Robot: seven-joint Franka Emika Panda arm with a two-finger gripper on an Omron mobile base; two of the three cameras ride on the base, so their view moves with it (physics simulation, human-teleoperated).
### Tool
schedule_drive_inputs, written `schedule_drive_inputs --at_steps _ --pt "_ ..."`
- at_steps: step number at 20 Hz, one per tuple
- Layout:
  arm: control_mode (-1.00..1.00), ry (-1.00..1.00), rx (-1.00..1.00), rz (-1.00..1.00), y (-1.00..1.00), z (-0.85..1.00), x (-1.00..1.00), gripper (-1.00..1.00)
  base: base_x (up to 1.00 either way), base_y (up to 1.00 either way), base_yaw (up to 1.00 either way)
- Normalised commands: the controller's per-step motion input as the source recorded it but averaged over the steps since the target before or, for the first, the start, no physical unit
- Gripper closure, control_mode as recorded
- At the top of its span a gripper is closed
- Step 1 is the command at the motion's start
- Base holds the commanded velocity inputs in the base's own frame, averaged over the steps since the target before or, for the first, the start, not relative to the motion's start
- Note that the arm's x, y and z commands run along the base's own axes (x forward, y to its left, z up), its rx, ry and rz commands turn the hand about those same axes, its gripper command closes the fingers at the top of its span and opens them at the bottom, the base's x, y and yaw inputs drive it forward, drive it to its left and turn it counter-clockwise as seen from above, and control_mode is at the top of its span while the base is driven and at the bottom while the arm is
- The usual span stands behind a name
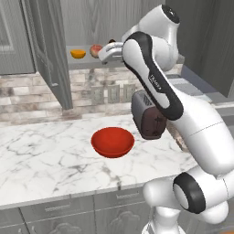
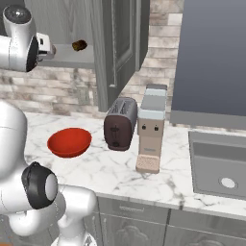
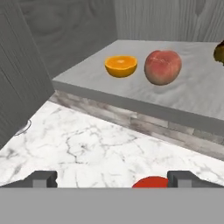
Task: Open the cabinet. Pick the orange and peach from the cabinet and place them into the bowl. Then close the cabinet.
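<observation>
The pincer [image 3: 112, 178] hangs spread wide and empty just in front of the cabinet [image 1: 50, 55], whose doors stand open. On its shelf [image 3: 192, 94] the orange [image 3: 121, 65] and the peach [image 3: 162, 66] sit side by side, just apart. To my eye it should pick one fruit, level with it, straddle it squarely, then close. The red bowl [image 1: 112, 142] waits below on the marble tabletop [image 1: 45, 155].

I see a glossy red bowl [image 1: 112, 142] on a polished white-marble tabletop [image 1: 41, 160]. The cabinet [image 1: 48, 50] looks like matt grey wood grain, its shelf [image 3: 183, 94] smooth. The toaster [image 2: 119, 124] has a dull dark metal sheen. The peach [image 3: 162, 66] looks velvety, the orange [image 3: 121, 65] moist.
</observation>
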Motion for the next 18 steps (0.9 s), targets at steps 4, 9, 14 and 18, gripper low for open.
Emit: schedule_drive_inputs --at_steps 4,9,14,18 --pt "-1.0 0.0 -0.15 -0.07 0.0 0.0 0.23 -1.0 0.0 0.0 0.0" --pt "-1.0 -0.01 -0.12 -0.06 0.0 0.0 0.27 -1.0 0.0 0.0 0.0" --pt "-1.0 -0.05 -0.08 -0.05 0.0 0.0 0.29 -1.0 0.0 0.0 0.0" --pt "-1.0 -0.07 -0.05 -0.06 0.0 -0.02 0.3 -1.0 0.0 0.0 0.0"
